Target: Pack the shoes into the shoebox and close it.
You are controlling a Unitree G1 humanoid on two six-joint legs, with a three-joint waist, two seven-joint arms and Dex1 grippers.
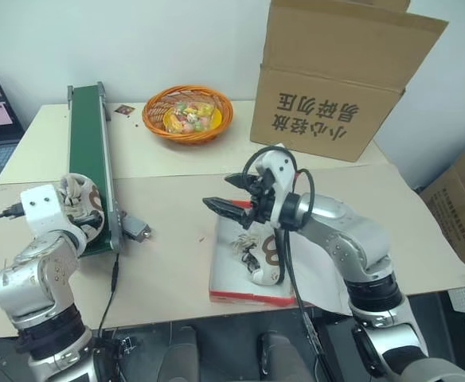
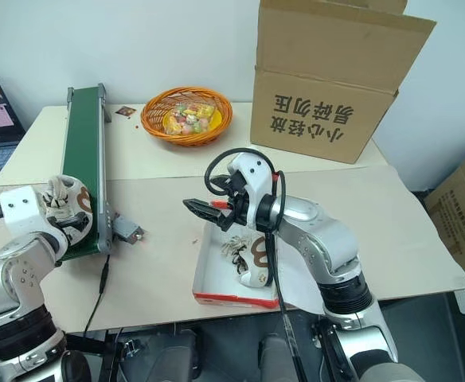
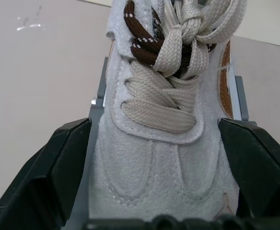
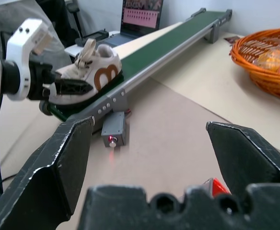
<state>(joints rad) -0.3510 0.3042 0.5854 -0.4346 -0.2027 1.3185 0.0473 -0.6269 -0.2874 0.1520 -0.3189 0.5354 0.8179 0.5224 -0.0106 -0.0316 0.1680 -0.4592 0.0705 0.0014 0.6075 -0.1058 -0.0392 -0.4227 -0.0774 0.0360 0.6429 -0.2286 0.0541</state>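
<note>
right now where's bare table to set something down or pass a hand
Free: the strip between the conveyor and the shoebox, and the patch between basket and shoebox. Crowded: the conveyor's near end, where the left gripper flanks a shoe.

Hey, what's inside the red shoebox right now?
One white sneaker lies inside the shoebox, on its white floor, laces toward the robot's left. The right gripper and its arm hang over the box, covering part of the shoe and the box's far end.
</note>
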